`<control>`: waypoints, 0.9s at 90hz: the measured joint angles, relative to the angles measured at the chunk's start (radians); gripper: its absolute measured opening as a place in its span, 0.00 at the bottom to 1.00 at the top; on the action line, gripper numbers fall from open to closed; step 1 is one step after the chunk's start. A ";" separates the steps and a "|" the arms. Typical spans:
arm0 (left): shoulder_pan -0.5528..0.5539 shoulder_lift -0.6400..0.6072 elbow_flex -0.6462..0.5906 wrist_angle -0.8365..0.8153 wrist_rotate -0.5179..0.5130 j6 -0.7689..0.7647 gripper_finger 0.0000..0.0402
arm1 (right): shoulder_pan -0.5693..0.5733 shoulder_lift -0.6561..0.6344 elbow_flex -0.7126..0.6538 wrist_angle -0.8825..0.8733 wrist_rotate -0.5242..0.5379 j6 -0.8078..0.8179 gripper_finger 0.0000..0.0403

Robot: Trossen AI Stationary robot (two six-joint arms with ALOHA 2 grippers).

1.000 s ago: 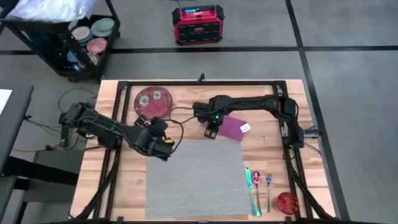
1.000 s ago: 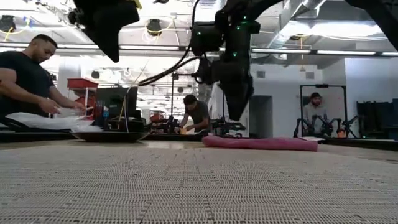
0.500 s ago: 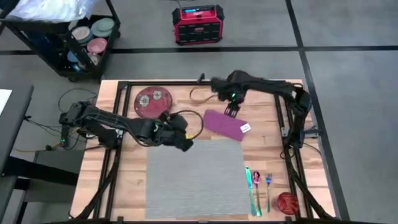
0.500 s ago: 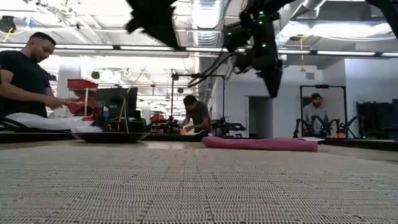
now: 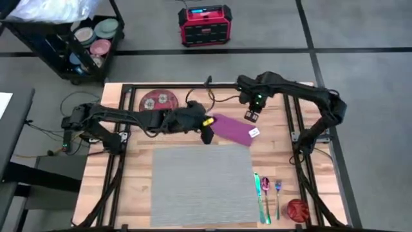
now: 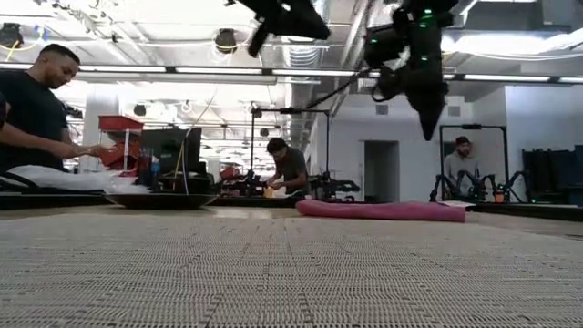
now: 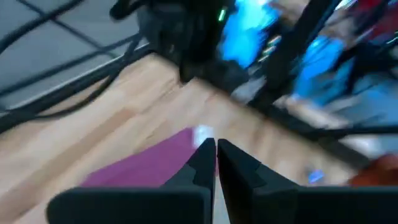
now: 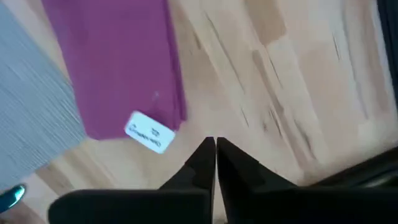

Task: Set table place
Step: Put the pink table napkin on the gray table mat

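The grey placemat [image 5: 203, 183] lies flat on the wooden table [image 5: 132, 187], near its front edge. The folded purple napkin [image 5: 235, 129] with a white label [image 8: 148, 132] lies just beyond the mat's far right corner. My left gripper [image 5: 207, 132] hovers shut above the napkin's left end [image 7: 143, 171], high over the table [image 6: 282, 16]. My right gripper [image 5: 251, 116] hangs shut in the air [image 6: 428, 128] just past the napkin's far right side, over bare wood [image 8: 292, 81]. Neither holds anything.
A red patterned plate [image 5: 159, 102] sits at the table's far left. Cutlery [image 5: 265, 193] and a red round thing [image 5: 297, 210] lie right of the mat. Black frame rails [image 5: 193, 86] edge the table. People work in the room beyond [image 6: 36, 109].
My left gripper has swung from the mat's far left corner toward the table's right edge and a little farther back, ending over the napkin's left end. My right gripper has left the napkin's left end, rising and going toward the far right. The napkin has stayed put.
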 joint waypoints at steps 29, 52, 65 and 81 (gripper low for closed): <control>0.095 0.221 -0.004 0.157 0.412 -0.060 0.00 | -0.061 -0.217 -0.095 0.010 0.002 0.001 0.00; 0.151 0.362 -0.003 0.264 0.488 -0.187 0.00 | -0.103 -0.353 -0.095 -0.019 0.002 0.001 0.00; 0.168 0.418 0.017 0.302 0.547 -0.221 0.00 | -0.129 -0.400 -0.095 -0.028 0.003 0.001 0.00; 0.195 0.437 0.083 0.082 0.422 -0.144 0.00 | -0.144 -0.430 -0.095 -0.035 0.003 0.001 0.00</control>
